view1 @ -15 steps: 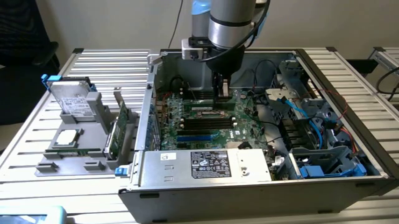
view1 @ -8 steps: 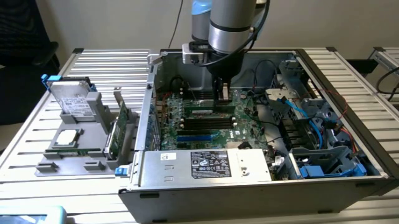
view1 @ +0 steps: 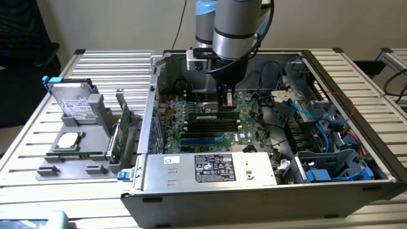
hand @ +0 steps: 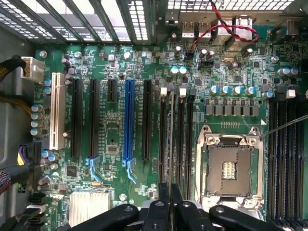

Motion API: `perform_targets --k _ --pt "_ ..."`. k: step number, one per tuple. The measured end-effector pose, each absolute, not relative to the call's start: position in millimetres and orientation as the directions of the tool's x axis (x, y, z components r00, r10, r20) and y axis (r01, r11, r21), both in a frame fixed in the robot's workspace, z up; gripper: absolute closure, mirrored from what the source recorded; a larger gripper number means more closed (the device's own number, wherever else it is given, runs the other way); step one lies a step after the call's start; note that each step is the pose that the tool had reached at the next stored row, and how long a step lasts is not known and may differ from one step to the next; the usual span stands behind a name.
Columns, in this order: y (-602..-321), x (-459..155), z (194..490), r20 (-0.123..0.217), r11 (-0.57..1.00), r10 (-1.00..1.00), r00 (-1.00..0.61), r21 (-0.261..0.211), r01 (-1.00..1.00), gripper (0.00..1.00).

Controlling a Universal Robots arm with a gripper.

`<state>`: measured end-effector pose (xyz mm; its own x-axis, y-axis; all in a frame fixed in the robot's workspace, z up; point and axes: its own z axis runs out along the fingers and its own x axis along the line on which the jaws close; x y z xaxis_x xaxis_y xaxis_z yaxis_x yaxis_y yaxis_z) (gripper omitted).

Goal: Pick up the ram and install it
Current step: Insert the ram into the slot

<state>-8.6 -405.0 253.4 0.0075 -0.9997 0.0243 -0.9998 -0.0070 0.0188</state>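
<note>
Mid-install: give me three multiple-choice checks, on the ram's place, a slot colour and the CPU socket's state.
1. Where is the ram? A. On the table. B. On edge at the memory slots, beneath the tool. C. On the power supply.
2. The long expansion slot between black ones is: A. Red. B. Yellow. C. Blue.
3. The CPU socket is: A. Bare, no cooler. B. Under a heatsink. C. Hidden by cables.
Answers: 1 B, the green stick stands along the slots under the tool. 2 C, blue plastic shows. 3 A, it lies open to view.
</note>
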Motion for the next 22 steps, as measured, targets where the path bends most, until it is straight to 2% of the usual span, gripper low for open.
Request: perform_targets --k 22 --pt "-404.5 -8.6 241.8 0.036 -0.028 -0.999 0.028 0.019 -0.999 0.87"
